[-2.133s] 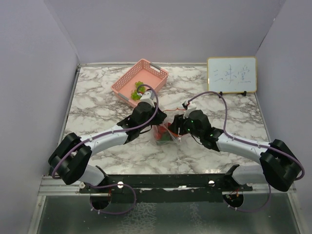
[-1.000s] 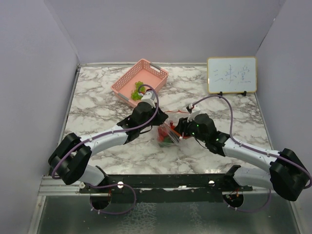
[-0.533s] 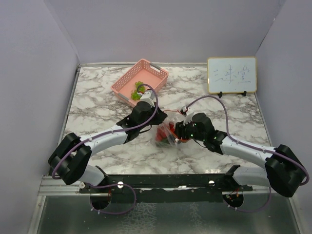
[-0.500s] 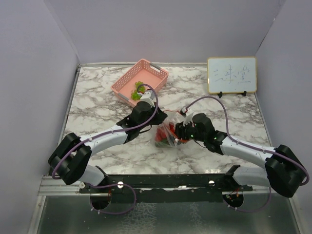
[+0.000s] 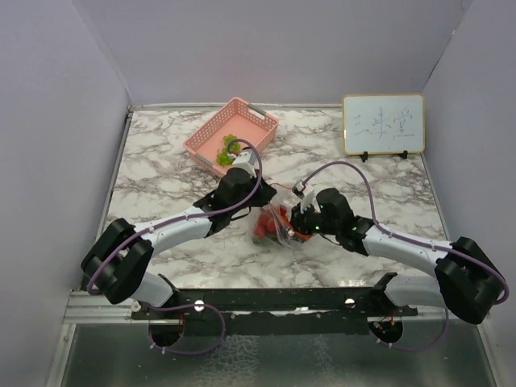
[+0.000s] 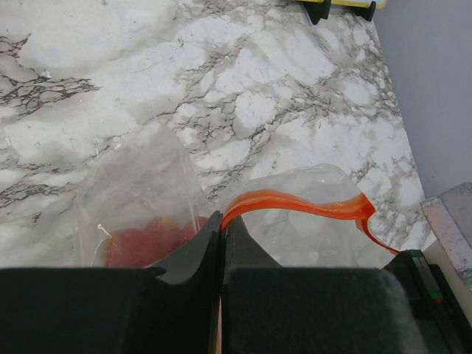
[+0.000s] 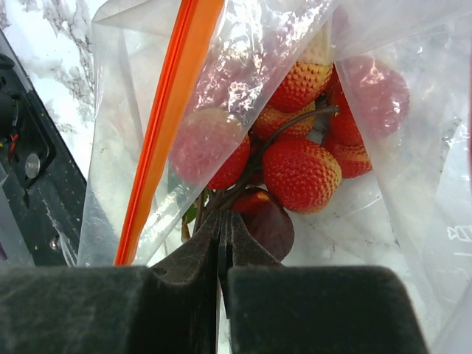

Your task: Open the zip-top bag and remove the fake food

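The zip-top bag (image 5: 276, 225) lies mid-table between both arms, its mouth open. My left gripper (image 6: 221, 219) is shut on the bag's rim where the orange zip strip (image 6: 295, 203) begins, and the strip curls off to the right. My right gripper (image 7: 221, 217) reaches inside the bag (image 7: 413, 169) and is shut on the dark stem (image 7: 247, 177) of the fake food (image 7: 302, 173), a bunch of bumpy red-and-yellow fruits with one dark red piece. In the top view the right gripper (image 5: 294, 226) sits at the bag's right side and the left gripper (image 5: 256, 206) at its upper left.
A pink mesh basket (image 5: 242, 113) with green pieces (image 5: 228, 150) stands at the back left. A small whiteboard (image 5: 383, 123) stands at the back right. Purple walls close in the marble table (image 5: 161, 161) on three sides.
My right gripper has moved toward the front in the bag's mouth and its jaws have shut on the fruit stem. The left gripper has kept its hold on the bag's rim.
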`<state>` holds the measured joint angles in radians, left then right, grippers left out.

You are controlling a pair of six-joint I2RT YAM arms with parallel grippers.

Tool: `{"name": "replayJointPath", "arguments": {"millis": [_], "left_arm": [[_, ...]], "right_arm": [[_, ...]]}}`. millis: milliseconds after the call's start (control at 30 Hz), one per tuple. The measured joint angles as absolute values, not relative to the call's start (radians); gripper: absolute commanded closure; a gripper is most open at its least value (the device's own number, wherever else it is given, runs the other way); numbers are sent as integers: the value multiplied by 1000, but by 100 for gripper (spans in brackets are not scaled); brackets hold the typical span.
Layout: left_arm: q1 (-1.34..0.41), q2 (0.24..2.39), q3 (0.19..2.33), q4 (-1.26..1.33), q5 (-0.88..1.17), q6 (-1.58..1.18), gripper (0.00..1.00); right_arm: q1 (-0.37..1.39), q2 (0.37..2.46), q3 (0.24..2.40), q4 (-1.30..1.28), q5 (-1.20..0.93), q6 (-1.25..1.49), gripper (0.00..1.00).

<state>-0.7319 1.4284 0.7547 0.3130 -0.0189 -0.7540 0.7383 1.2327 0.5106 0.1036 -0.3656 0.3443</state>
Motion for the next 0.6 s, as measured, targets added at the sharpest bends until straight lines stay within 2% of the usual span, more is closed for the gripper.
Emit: {"name": "replayJointPath", "arguments": {"millis": [100,200,267,600], "left_arm": [[-729,1429,754,315,-19,-753,100],[-727,1426,741,326,-19,-753,100],[-727,1422,727,329,-19,-753,100],[-726,1422,722,329,-15,-748,100]], "right_arm": [[738,1229,529,75,-358,343,96],[738,1211,538,56,-338,346,68],[738,1193,538,47,-324,352,59],[738,1210,542,41,-336,353,53]]}}
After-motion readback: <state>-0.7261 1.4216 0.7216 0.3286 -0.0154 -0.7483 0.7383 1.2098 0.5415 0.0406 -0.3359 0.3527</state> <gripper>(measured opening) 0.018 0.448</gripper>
